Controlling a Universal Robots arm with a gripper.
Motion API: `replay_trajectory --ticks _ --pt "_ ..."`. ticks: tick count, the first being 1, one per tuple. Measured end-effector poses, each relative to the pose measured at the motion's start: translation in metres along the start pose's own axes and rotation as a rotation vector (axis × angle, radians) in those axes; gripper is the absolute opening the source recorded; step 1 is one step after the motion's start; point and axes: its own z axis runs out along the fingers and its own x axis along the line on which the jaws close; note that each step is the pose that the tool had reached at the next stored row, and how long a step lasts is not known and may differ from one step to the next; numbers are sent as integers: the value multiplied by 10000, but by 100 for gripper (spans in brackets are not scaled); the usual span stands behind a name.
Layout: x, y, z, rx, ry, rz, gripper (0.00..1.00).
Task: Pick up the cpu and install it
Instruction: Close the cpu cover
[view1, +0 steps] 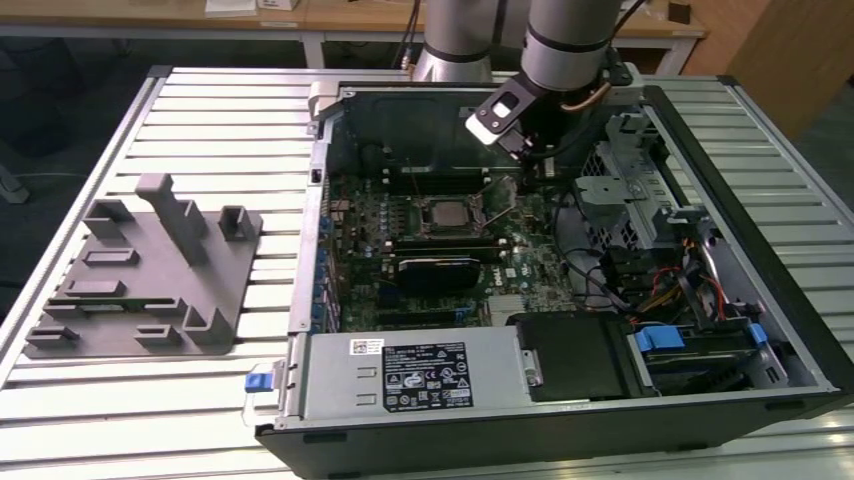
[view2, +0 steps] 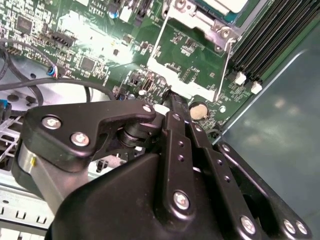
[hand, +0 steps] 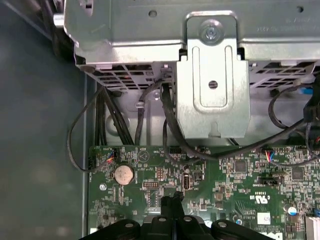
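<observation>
The cpu (view1: 445, 212) lies flat in the motherboard socket in the middle of the open computer case, silvery on top. In the second wrist view a corner of the cpu (view2: 220, 5) shows, with a greenish rim. The socket's metal load plate (view2: 162, 65) stands swung open beside it. My gripper (view1: 545, 168) hangs over the board to the exterior view's right of the socket, past the memory slots. Its black fingers are shut with nothing between them, in both wrist views (view2: 169, 97) (hand: 172, 200), just above the green board near a coin battery (hand: 123, 174).
A grey fixture (view1: 147, 275) lies on the slatted table (view1: 214, 120) at the exterior view's left. Inside the case are a metal drive cage (hand: 212, 75), loose black cables (hand: 170, 125), memory sticks (view2: 280, 35) and a power supply (view1: 414, 375). The case walls (view1: 747, 200) ring the board.
</observation>
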Motion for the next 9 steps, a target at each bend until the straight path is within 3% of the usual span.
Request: replay_trajectory --ticks 9 --pt "-3 -139 -8 -2 5 42 11"
